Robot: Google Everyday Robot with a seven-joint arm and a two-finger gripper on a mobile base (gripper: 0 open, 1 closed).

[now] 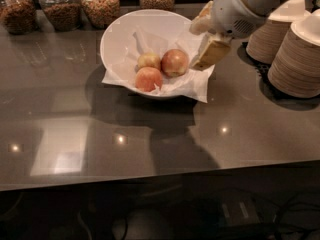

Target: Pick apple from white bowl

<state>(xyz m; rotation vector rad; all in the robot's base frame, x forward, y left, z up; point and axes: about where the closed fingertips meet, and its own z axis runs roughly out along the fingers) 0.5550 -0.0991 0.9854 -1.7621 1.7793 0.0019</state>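
The white bowl, lined with crumpled white paper, stands on the dark counter at the back centre. The dark red-brown apple lies in it at the right. A small pale yellow apple and an orange-pink apple lie beside it. My gripper hangs over the bowl's right rim, just right of the dark apple and apart from it. Its tan fingers stand apart, open and empty.
Several glass jars of snacks line the back edge behind the bowl. Two stacks of tan paper bowls stand at the right, close to my arm. The counter's front edge runs across the lower part of the view.
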